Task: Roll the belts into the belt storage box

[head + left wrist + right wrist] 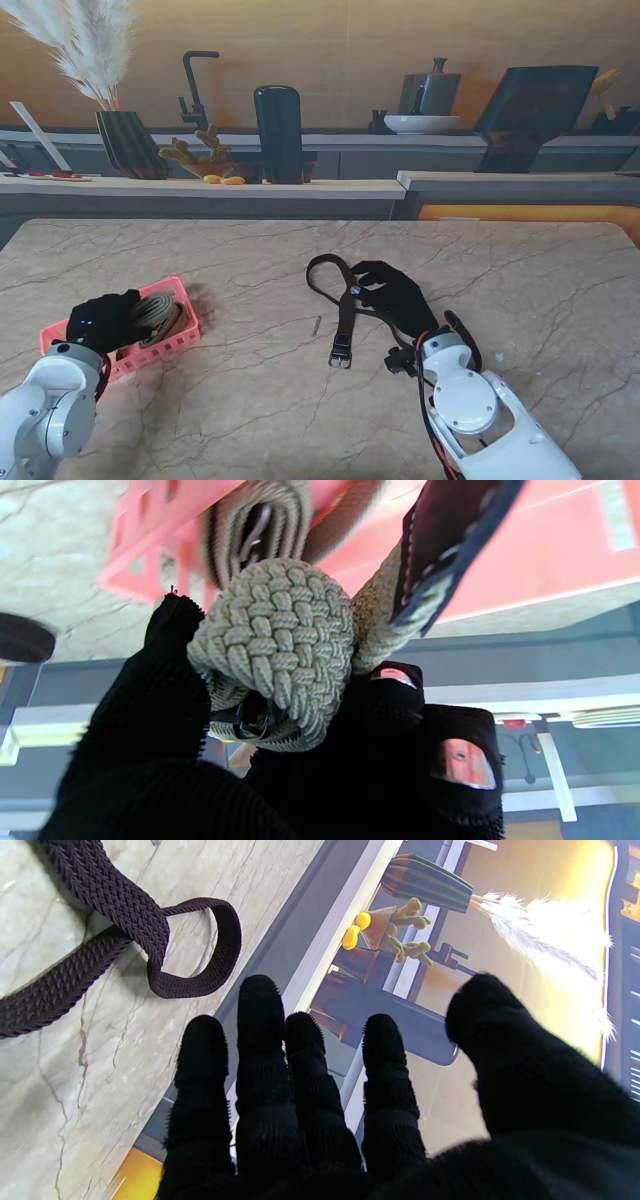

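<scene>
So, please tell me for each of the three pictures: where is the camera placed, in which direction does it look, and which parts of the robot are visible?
Stand view: above the shoulders, looking down at the table; both arms show.
Left wrist view: looks along the left hand, shut on the olive woven belt at the pink storage box.
Right wrist view: looks along the open right hand, beside the dark belt.
Each wrist view shares its belt with the stand view.

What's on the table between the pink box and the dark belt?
Mostly bare marble between the pink box and dark belt, except one small dark speck near the belt, seen in the stand view.
</scene>
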